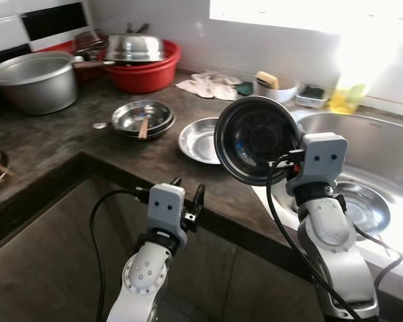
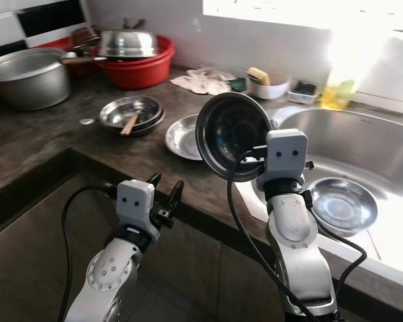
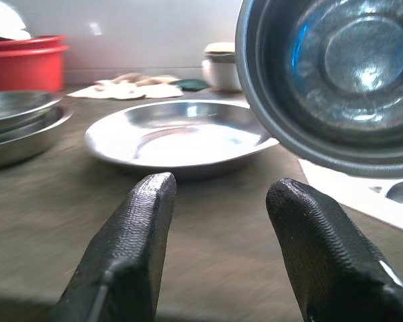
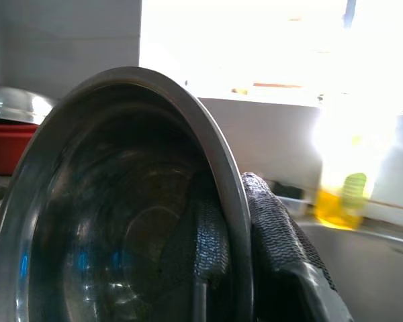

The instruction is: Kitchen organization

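Nearest you, your left gripper hovers at the counter's front edge, fingers parted and holding nothing. Your right gripper pinches the rim of a steel bowl, lifted on edge above the counter beside the sink. Beyond it a shallow steel plate lies flat, with stacked pans further left.

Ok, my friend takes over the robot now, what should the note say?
Right pincer: shut on the rim of a steel bowl, held tilted up above the counter edge by the sink.
Left pincer: open, holding nothing, low at the counter edge, facing the steel plate.
On the counter: stacked bowls, big pot, red basin. One dish lies in the sink.
Done: bowl lifted. Left: set it down, sort the rest.
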Tool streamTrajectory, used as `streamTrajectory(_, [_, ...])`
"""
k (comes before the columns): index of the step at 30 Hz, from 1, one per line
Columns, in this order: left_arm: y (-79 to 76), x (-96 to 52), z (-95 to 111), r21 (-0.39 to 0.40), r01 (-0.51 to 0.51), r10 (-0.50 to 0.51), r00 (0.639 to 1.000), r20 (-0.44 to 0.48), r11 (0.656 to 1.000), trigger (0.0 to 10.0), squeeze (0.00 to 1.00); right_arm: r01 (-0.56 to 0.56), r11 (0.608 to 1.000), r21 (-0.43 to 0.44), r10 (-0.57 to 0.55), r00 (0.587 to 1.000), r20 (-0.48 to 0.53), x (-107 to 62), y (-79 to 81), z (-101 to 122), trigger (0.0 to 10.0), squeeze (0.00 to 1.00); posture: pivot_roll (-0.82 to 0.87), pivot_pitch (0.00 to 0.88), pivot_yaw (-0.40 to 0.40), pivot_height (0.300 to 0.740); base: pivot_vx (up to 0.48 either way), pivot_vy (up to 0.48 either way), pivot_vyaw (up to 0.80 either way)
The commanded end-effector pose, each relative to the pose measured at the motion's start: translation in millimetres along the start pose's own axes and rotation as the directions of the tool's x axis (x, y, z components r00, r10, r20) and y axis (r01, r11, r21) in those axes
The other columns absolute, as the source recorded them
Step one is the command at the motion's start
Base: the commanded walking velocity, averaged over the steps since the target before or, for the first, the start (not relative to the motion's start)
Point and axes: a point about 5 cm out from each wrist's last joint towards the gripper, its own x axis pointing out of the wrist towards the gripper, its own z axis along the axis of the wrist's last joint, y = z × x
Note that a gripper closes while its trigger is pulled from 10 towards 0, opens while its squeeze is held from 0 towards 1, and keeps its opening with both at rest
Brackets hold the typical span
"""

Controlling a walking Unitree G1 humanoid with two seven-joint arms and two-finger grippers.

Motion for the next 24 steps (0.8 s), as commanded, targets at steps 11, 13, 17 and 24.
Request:
streamTrajectory(11, [2.7,2.1,-1.9,0.03,-0.008,0.009,1.0,-0.011,1.0,10.0,0.0,0.008,1.0,0.0,-0.008,1.0,0.027,2.4,4.4,7.8,0.0,0.0,0.04,0.022,-0.002,0.74,0.0,0.218,-0.78])
streamTrajectory(13, [4.0,2.1,-0.8,0.063,-0.015,0.016,1.0,-0.007,0.998,10.0,0.0,0.008,1.0,-0.001,-0.008,1.0,0.027,2.7,4.8,7.9,0.0,0.0,0.04,0.02,-0.002,0.74,0.0,0.0,-0.78])
streamTrajectory(17, [2.6,2.7,-0.9,0.063,0.003,-0.002,1.0,-0.007,0.998,10.0,0.0,0.006,1.0,-0.013,-0.006,0.999,0.034,3.3,5.7,8.0,0.0,0.0,0.04,0.02,-0.001,0.74,0.253,-0.399,-0.13])
streamTrajectory(24, [5.8,4.2,-0.1,0.03,-0.032,0.032,0.999,-0.007,0.999,10.0,0.0,-0.007,1.0,-0.027,0.007,1.0,0.01,5.7,7.9,4.3,10.0,0.0,0.04,0.019,-0.001,0.74,0.074,0.0,0.0])
